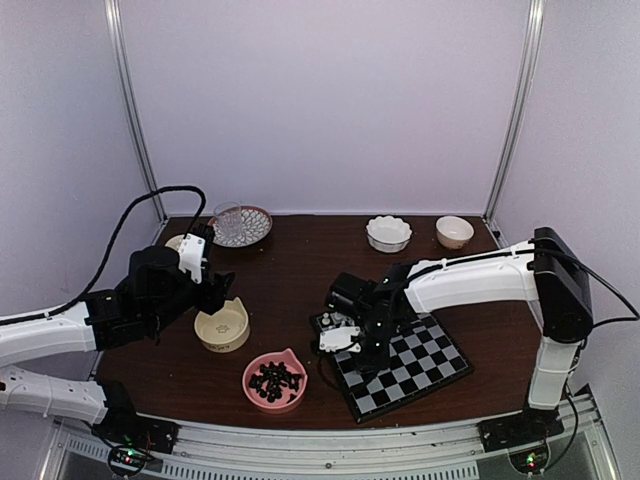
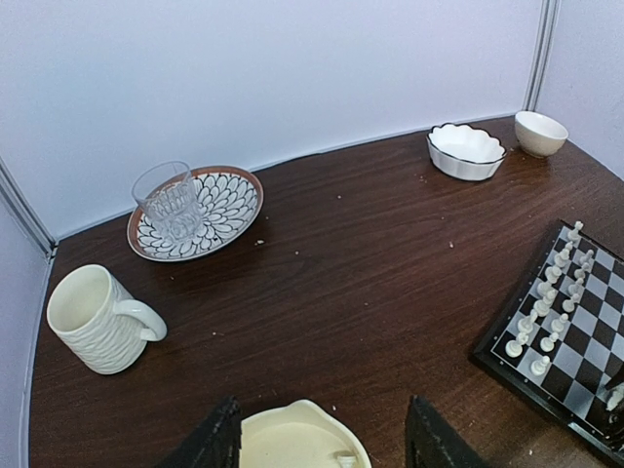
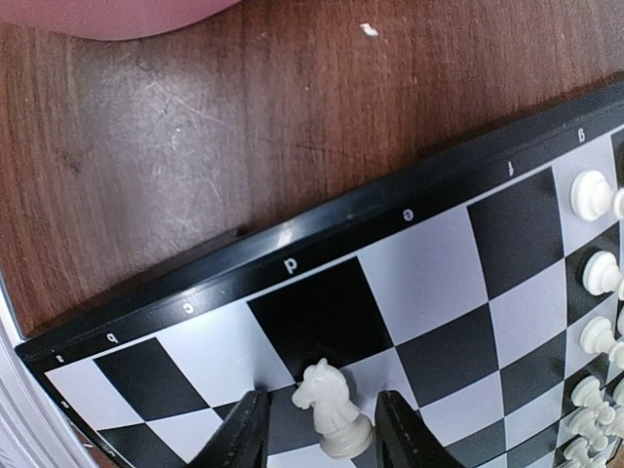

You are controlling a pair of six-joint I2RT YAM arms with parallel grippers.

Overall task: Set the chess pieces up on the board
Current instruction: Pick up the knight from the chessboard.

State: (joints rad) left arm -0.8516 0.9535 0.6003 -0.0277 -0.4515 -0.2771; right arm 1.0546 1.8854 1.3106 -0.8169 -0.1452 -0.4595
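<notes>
The board (image 1: 430, 362) lies at the right front of the table, with cream-white chess pieces (image 2: 546, 302) in rows along one side. My right gripper (image 3: 317, 419) is open low over the board (image 3: 429, 263), near its lettered edge. A white knight (image 3: 331, 405) stands tilted between the fingers, its base close to the right one. More white pieces (image 3: 590, 195) show at the right. My left gripper (image 2: 322, 427) is open above a cream bowl (image 2: 283, 439) that holds one white piece (image 2: 343, 456).
A pink bowl (image 1: 275, 380) of black pieces sits at the front, left of the board. A mug (image 2: 97, 317), a glass (image 2: 174, 200) on a patterned plate (image 2: 229, 205), a white scalloped bowl (image 2: 466, 151) and a small bowl (image 2: 541, 132) stand farther back.
</notes>
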